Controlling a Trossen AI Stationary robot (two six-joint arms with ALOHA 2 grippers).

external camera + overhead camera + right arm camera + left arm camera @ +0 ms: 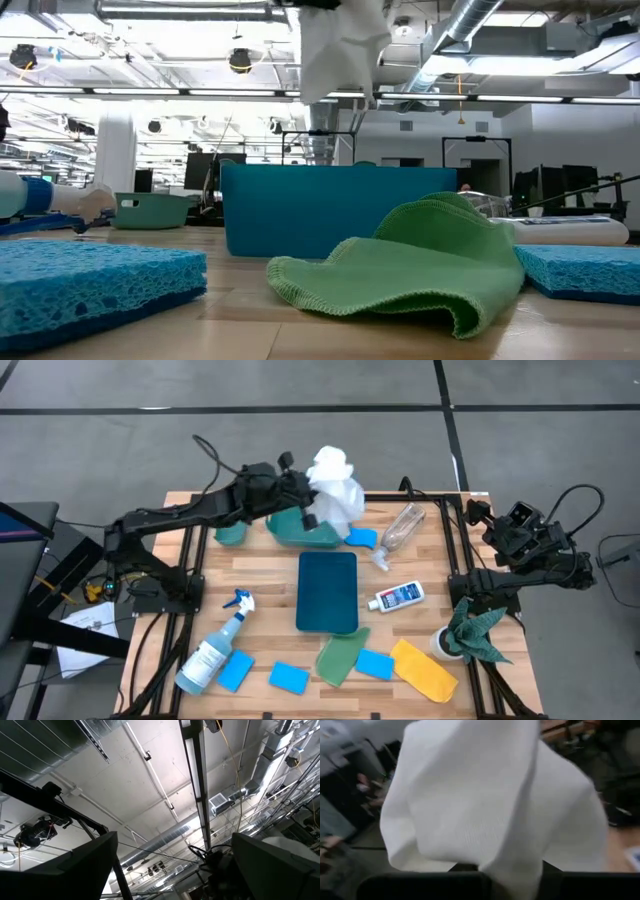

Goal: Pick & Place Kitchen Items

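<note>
My left gripper (310, 495) is raised over the table's far middle, shut on a white cloth (337, 485). In the low view the cloth (340, 45) hangs high above the table, and it fills the left wrist view (485, 805). Below it sits a teal basin (298, 530). A light-green cloth (340, 656), a yellow cloth (425, 670), several blue sponges (288, 678), a spray bottle (213, 648), a clear bottle (400, 527) and a small white bottle (400, 597) lie on the table. My right gripper (180, 870) waits at the right edge, open, pointing up at the ceiling. My left gripper holds the white cloth by a bunched part (512, 870) that runs down between its two fingers; the cloth itself covers the exact place of contact. The fingers come roughly level from the table's left. The cloth hangs slack and crumpled, lifted clear of the table.
A dark teal tray (327, 592) lies at the table's centre. A small green bin (230, 533) stands at the far left. A green-leaved plant stands in a white pot at the right edge. Bare wood shows at the near middle.
</note>
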